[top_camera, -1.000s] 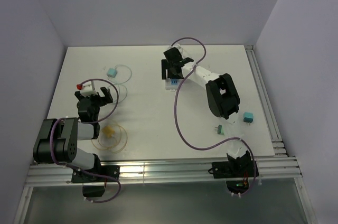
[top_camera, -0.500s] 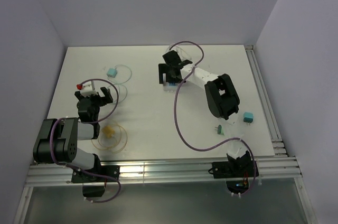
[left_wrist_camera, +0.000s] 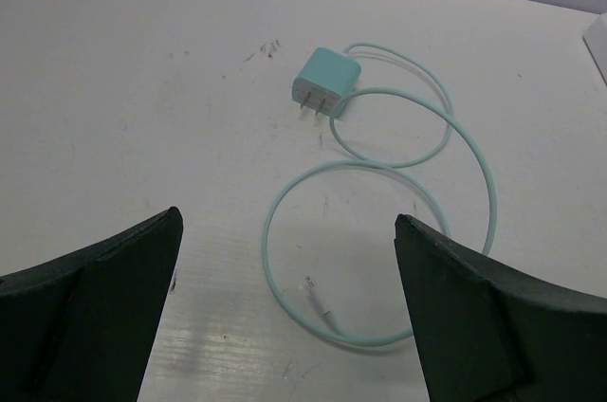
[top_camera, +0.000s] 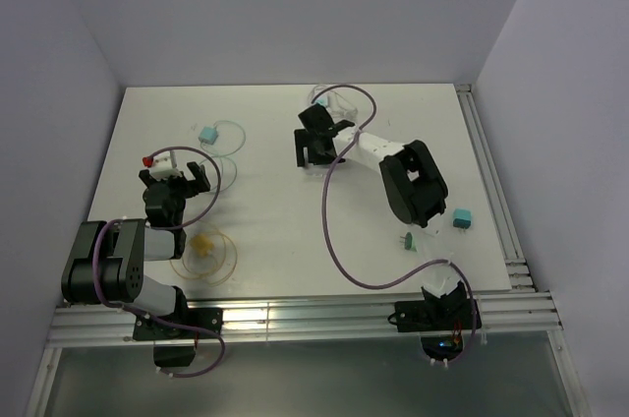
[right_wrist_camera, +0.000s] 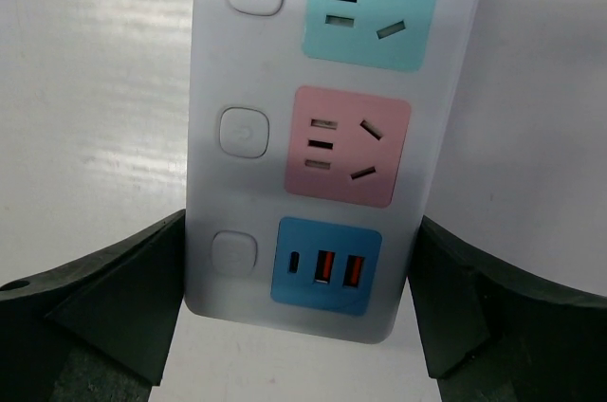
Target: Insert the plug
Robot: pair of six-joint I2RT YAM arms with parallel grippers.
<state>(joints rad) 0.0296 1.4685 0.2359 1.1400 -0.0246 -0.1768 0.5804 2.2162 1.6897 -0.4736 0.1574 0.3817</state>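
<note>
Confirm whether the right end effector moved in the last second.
Yes. In the top view the right end effector shifted slightly down the image, while the teal charger has stayed put.

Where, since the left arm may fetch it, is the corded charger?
In the top view, the corded charger lies on the table's left side, just beyond the left pincer; the left wrist view shows it ahead.

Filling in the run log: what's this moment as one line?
left hand: open, teal charger ahead | right hand: astride power strip, grip unclear | visible sockets: empty
</note>
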